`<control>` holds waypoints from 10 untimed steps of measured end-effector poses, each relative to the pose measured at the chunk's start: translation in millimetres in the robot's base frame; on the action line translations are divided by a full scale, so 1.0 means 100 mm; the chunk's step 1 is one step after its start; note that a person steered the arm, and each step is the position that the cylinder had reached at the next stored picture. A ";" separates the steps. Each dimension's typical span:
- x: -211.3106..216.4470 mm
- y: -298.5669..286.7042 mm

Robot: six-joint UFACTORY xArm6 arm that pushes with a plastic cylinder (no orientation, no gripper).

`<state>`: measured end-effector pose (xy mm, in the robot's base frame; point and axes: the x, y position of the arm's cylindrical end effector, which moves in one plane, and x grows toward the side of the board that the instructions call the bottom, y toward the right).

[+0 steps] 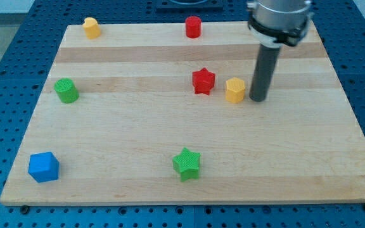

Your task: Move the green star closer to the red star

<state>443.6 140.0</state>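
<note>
The green star [187, 163] lies near the view's bottom centre of the wooden board. The red star [203, 81] lies well above it, toward the middle of the board. My tip [257, 99] rests on the board to the right of the red star, just right of a yellow hexagonal block [235, 90]. The tip is far from the green star, up and to its right.
A green cylinder [66, 90] sits at the left. A blue cube [44, 167] sits at the bottom left. A yellow block [92, 27] and a red cylinder [192, 26] sit near the top edge of the board [106, 126].
</note>
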 end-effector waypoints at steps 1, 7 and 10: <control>0.62 0.17; 1.50 -1.41; 1.00 -1.74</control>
<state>543.7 -34.3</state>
